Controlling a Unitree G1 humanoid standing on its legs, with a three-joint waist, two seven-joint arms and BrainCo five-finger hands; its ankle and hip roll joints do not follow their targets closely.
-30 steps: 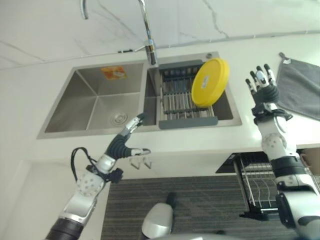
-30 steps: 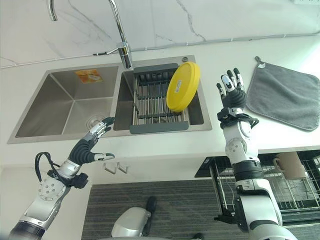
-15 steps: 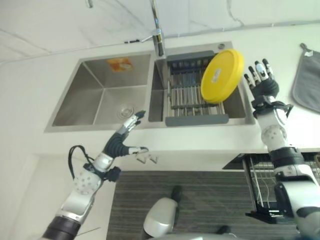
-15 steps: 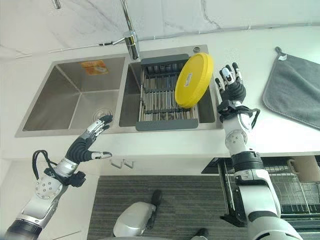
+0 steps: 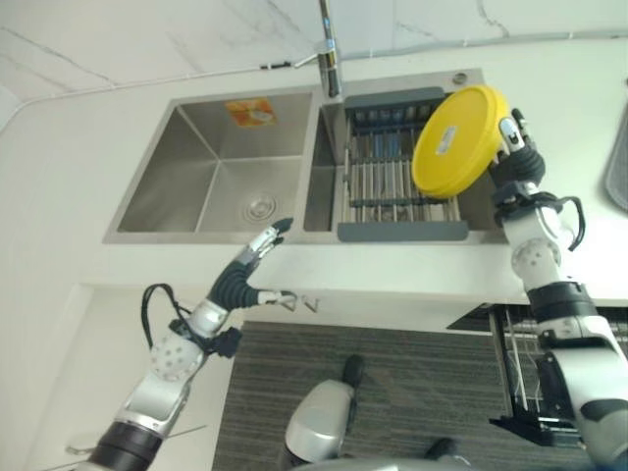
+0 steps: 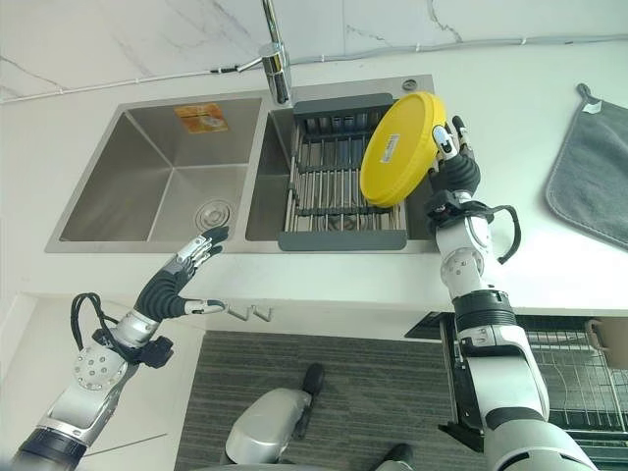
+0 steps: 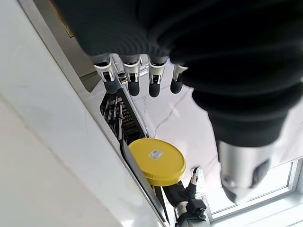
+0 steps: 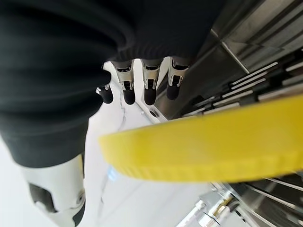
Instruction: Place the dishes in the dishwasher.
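A round yellow plate (image 5: 459, 142) stands tilted on edge in the grey drying rack (image 5: 392, 191) that fills the right sink basin. My right hand (image 6: 457, 175) is open at the plate's right rim, fingers straight beside it; whether it touches the plate I cannot tell. In the right wrist view the plate's rim (image 8: 213, 146) runs across just past the straight fingers (image 8: 149, 90). My left hand (image 5: 240, 282) hangs open over the counter's front edge below the left basin, holding nothing. The left wrist view shows the plate (image 7: 156, 161) far beyond its fingers (image 7: 128, 80).
The left basin (image 5: 216, 182) has a drain and an orange sticker. A tall faucet (image 5: 329, 49) rises behind the sinks. A grey towel (image 6: 594, 186) lies on the counter at right. The dishwasher's pulled-out wire rack (image 6: 579, 363) is below the counter at lower right. Two hooks (image 5: 294, 302) hang under the counter edge.
The camera has shifted. My right hand has moved left across the counter and now sits at the yellow plate's right rim. The left hand has kept its place.
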